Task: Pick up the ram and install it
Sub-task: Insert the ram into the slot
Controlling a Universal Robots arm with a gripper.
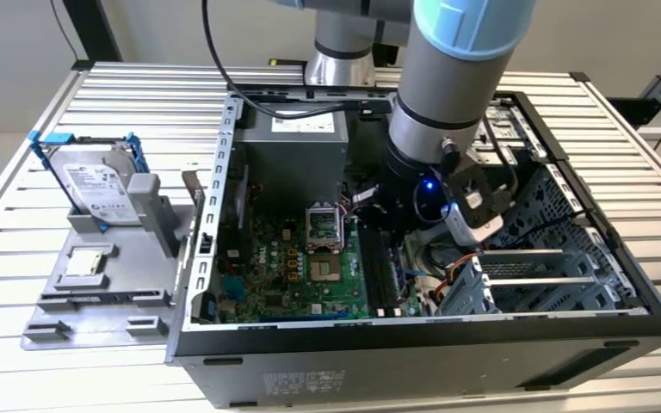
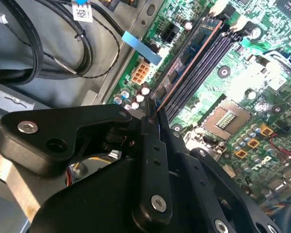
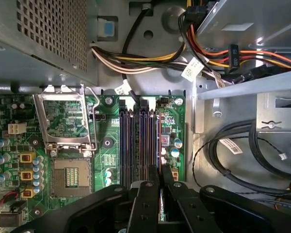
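No print is legible: the hard drive's label [image 1: 99, 191], the power supply sticker [image 1: 303, 126] and the cable tags [image 3: 190, 71] (white, finely printed) stay unreadable.

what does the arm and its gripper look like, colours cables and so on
The arm is a thick grey tube with a light blue joint cap and a lit blue spot near the wrist. A black cable loops behind it. The gripper is matte black, with flat linked fingers joined by silver screws.
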